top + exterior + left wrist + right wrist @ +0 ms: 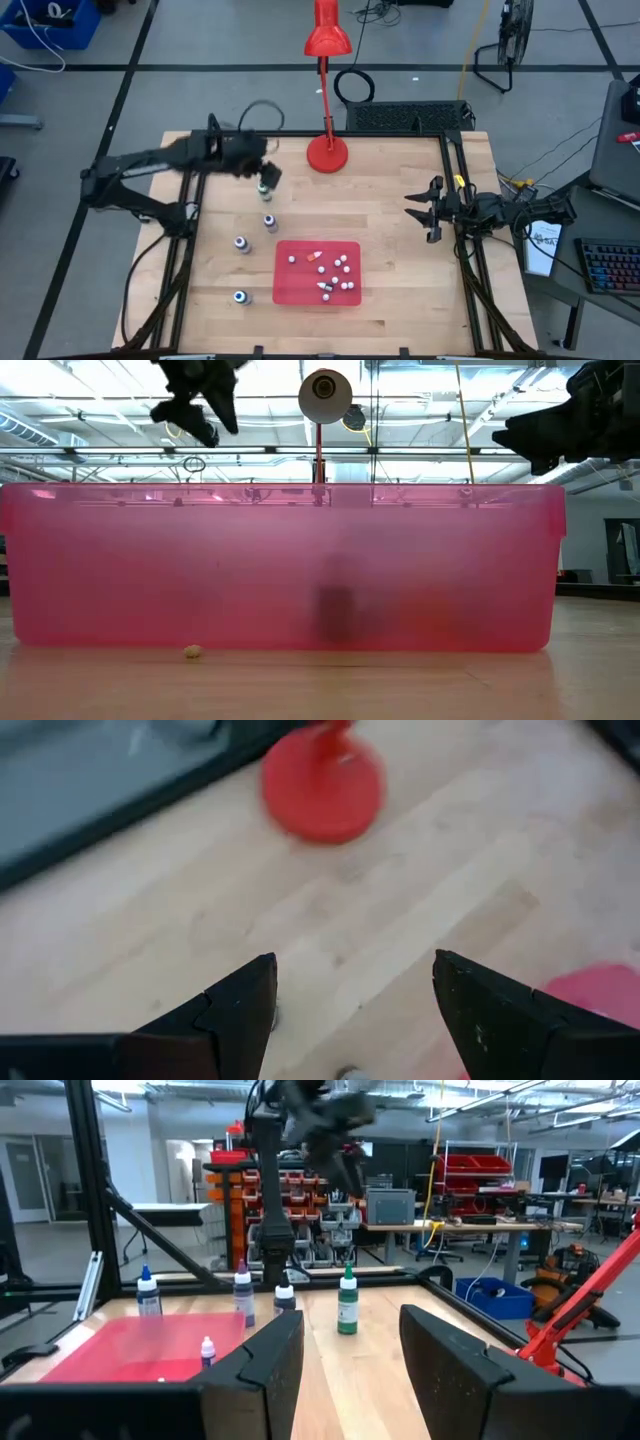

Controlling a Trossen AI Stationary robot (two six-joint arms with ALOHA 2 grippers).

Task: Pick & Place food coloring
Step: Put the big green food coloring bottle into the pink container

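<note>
Four food coloring bottles stand upright on the wood left of the red tray point(300, 290): a green one point(264, 188), one point(269, 222) nearer, one point(241, 243) and one point(240, 296) at the near left. Several tiny white-capped bottles point(340, 268) lie in the tray. My left gripper point(266, 172) hangs open above the green bottle and touches nothing; its wrist view shows the open fingers point(352, 1010) with a cap point(348, 1073) just below. My right gripper point(425, 210) waits open at the table's right, looking across at the green bottle point(347, 1302).
A red desk lamp stands on its round base point(327, 153) at the far middle of the table, just right of the left gripper. In the low view the tray's pink wall point(280, 570) fills the middle of the picture. Bare wood lies between the tray and the right gripper.
</note>
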